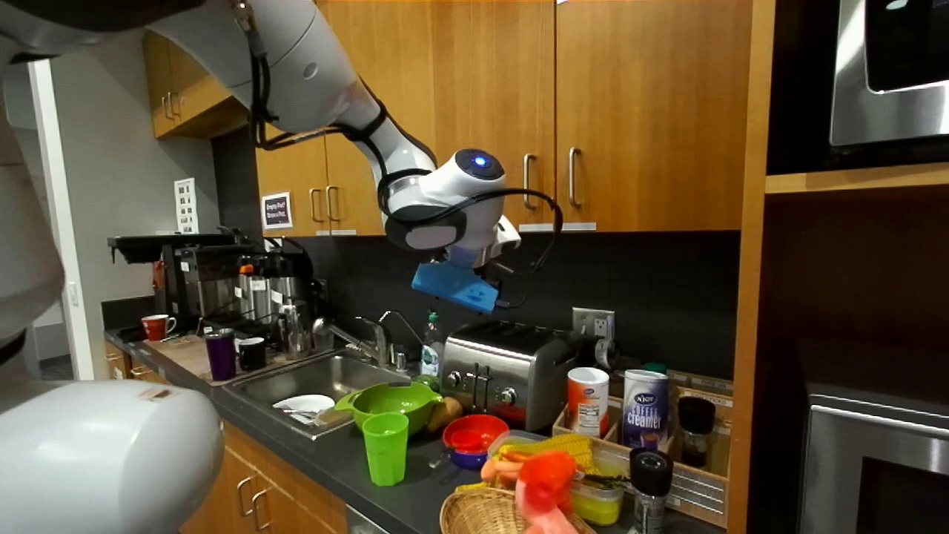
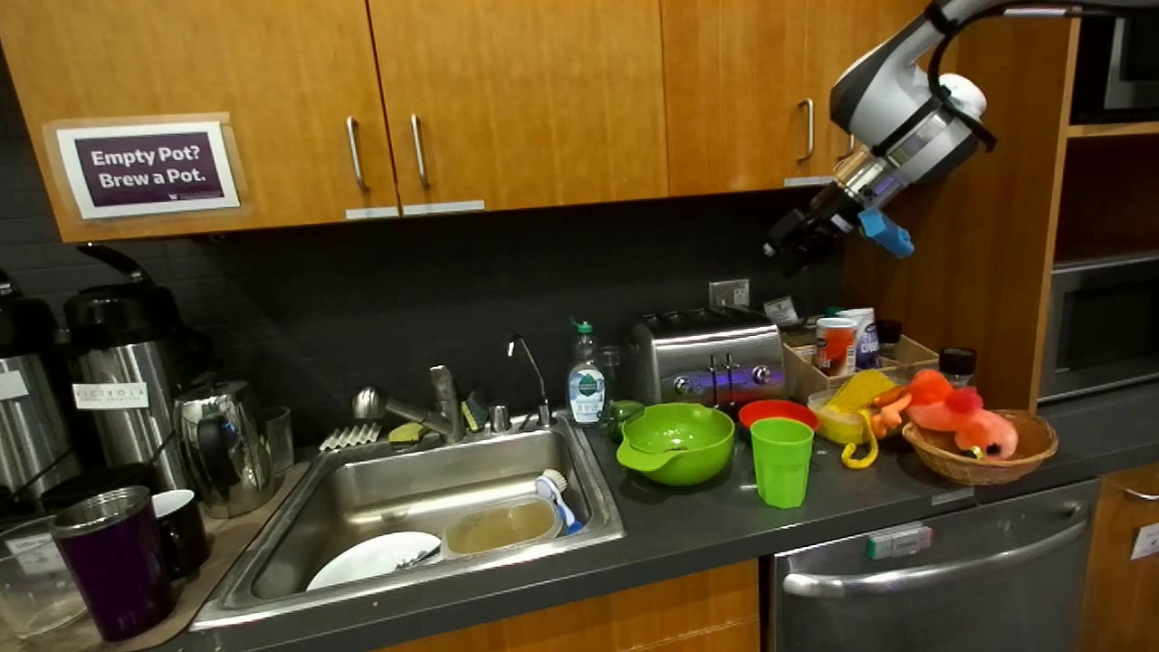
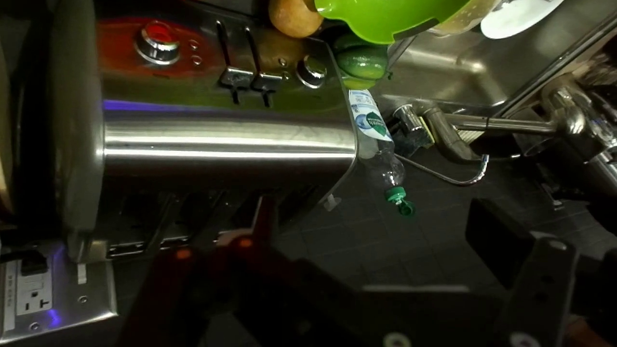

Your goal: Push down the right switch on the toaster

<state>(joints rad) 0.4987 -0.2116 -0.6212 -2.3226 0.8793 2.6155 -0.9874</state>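
In both exterior views the toaster [image 2: 706,358] stands on the counter [image 2: 684,521] by the dark wall [image 2: 453,290], with the bottle [image 2: 586,376] to its left and the box [image 2: 801,371] to its right. Its stiff metal shell is probably heavy enough to stay put under a straight downward press, though a sideways shove might slide it; the polished face should be slippery. The left lever [image 3: 266,82] sits so close to the right lever [image 3: 237,77] that a broad finger could press both; the wrist view shows the front turned about, so there they appear swapped. The right lever needs no grip: one fingertip on its small tab, from above, should do, against a light spring.

The toaster is wide, boxy and shiny silver, with a dark slotted top. Along its front run the left knob [image 2: 682,385], two narrow upright tracks with a lever in each, and the right knob [image 2: 761,373]. Both levers sit nearer the tops of their tracks, so the push looks not yet done.

Farther right, in an exterior view, the claw [image 2: 783,256] hangs above the toaster, well apart from it. In the wrist view its fingers are spread wide, holding nothing.
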